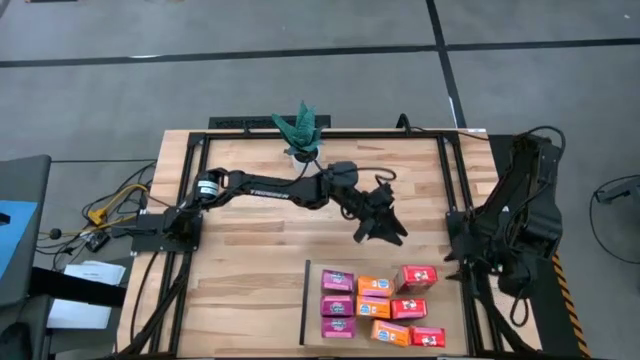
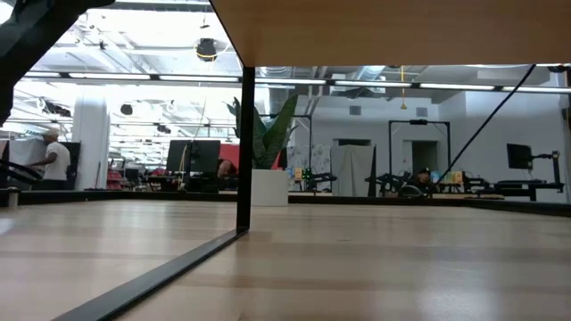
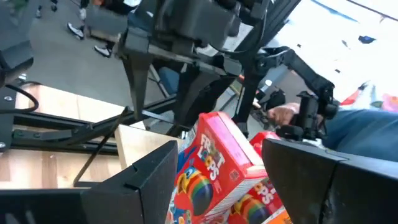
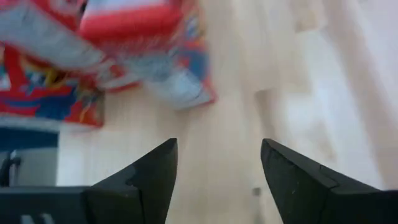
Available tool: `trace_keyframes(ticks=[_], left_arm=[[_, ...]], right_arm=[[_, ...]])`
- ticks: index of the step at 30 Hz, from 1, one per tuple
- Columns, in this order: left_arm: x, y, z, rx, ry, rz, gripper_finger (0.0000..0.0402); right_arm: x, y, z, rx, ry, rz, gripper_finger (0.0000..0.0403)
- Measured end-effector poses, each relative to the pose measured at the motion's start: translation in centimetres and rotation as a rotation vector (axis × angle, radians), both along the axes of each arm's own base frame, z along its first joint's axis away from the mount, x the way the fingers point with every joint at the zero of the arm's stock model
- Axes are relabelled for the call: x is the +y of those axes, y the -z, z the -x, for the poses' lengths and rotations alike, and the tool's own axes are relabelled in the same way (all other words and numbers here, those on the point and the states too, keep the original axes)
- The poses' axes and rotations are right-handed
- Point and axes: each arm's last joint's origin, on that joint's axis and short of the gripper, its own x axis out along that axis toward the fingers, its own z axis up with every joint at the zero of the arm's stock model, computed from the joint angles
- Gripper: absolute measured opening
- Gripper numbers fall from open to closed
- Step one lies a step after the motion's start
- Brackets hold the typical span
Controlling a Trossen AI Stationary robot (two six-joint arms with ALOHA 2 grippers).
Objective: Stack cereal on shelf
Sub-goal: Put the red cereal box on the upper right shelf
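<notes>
Around the slatted wooden tabletop

A potted green plant (image 1: 301, 129) stands at the far edge of the tabletop (image 1: 250, 260), its white pot (image 2: 268, 187) upright. Yellow and black cables (image 1: 112, 205) trail on the grey floor (image 1: 300, 60) beside it. A person in a white shirt (image 2: 55, 160) stands in the room beyond.
</notes>
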Motion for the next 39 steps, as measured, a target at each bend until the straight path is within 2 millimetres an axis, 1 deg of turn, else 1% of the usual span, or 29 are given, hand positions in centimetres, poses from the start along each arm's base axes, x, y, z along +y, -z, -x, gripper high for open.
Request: trace_keyframes(ticks=[2, 5, 9, 12, 16, 21, 23, 25, 30, 34, 39], left_arm=[[0.7, -0.5, 0.0, 0.007, 0.011, 0.014, 0.0221], [1.4, -1.7, 0.0, 0.014, 0.059, 0.032, 0.0201], [2.2, -3.4, 0.3, 0.021, 0.162, 0.051, 0.0159], [2.6, -5.7, 1.1, -0.007, 0.208, 0.055, 0.0123], [3.4, -10.2, 3.6, -0.106, 0.212, 0.023, 0.0071], [4.0, -14.8, 7.3, -0.184, 0.141, -0.071, 0.0011], [4.0, -16.7, 9.2, -0.21, 0.084, -0.119, 0.0004], [3.8, -18.4, 11.1, -0.225, 0.011, -0.171, 0.0006], [3.6, -20.7, 15.0, -0.211, -0.15, -0.299, 0.0007], [3.2, -22.2, 17.9, -0.194, -0.251, -0.365, 0.0007], [2.7, -22.8, 19.5, -0.173, -0.321, -0.416, 0.0008]], right_arm=[[-0.8, -0.5, 0.2, -0.016, 0.032, 0.028, 0.0237], [-1.3, -0.6, 0.3, -0.073, 0.065, 0.073, 0.0206], [-1.2, -0.4, 0.0, -0.167, 0.058, 0.151, 0.0164], [-1.0, -0.3, -0.3, -0.209, 0.043, 0.198, 0.0139], [-0.7, -0.2, -0.5, -0.257, 0.053, 0.252, 0.0111], [-0.3, 0.1, -0.8, -0.284, 0.064, 0.293, 0.0087], [-0.1, 0.2, -0.9, -0.294, 0.067, 0.304, 0.0077], [0.1, 0.2, -1.0, -0.301, 0.058, 0.309, 0.0068], [0.2, 0.0, -1.1, -0.34, 0.075, 0.312, 0.0048], [0.6, -0.2, -1.3, -0.359, 0.046, 0.295, 0.003], [0.6, -0.2, -1.8, -0.354, 0.025, 0.305, 0.001]])
